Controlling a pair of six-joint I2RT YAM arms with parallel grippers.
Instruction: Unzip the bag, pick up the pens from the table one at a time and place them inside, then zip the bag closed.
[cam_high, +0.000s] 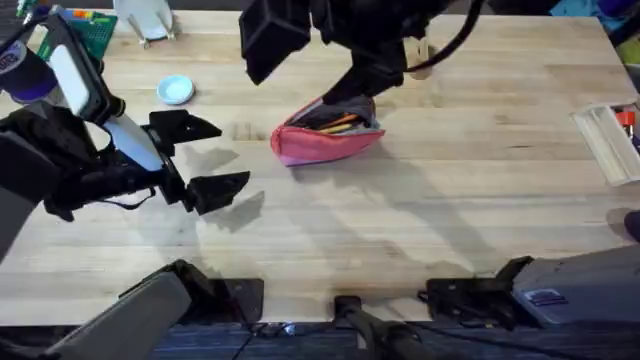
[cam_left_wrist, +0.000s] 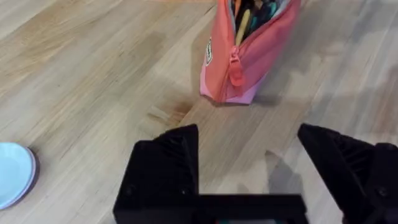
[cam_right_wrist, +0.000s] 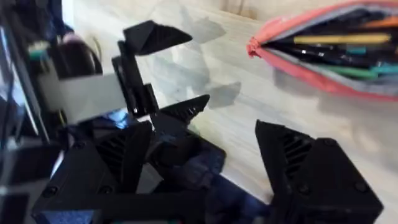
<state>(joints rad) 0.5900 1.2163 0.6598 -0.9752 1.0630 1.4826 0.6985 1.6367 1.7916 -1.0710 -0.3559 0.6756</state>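
The pink bag lies near the middle of the table, unzipped, with its mouth gaping. Several pens lie inside it, dark ones among yellow and green. Its zipper pull hangs at the end facing my left gripper. That left gripper hovers open and empty, a short way left of the bag. My right gripper is raised above the bag's far side, large and dark under the camera. Its fingers are spread open with nothing between them, and the bag sits just beyond them.
A small light-blue disc rests on the table behind the left gripper. A clear plastic box stands at the right edge. Green and white items sit at the far left corner. Bare wood stretches in front of the bag.
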